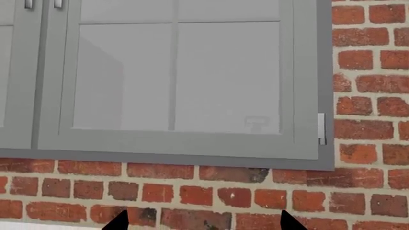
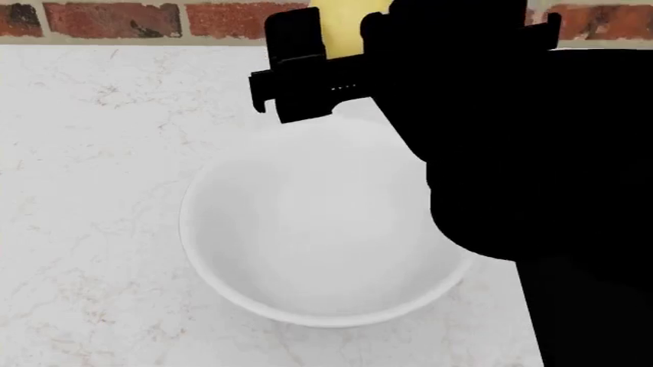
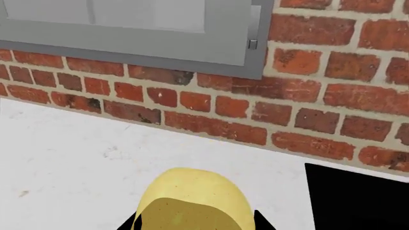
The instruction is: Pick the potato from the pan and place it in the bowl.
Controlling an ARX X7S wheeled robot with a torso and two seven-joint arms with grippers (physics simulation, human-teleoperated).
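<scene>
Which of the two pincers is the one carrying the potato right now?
The right pincer: the yellow potato sits between its fingers, held above the far rim of the white bowl. The left pincer grips nothing and faces the brick wall.

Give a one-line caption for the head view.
Right gripper holds the potato above the white bowl.

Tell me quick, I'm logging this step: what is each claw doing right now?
Left claw: only its fingertips show, spread apart and empty; open.
Right claw: shut on the potato, above the bowl.
</scene>
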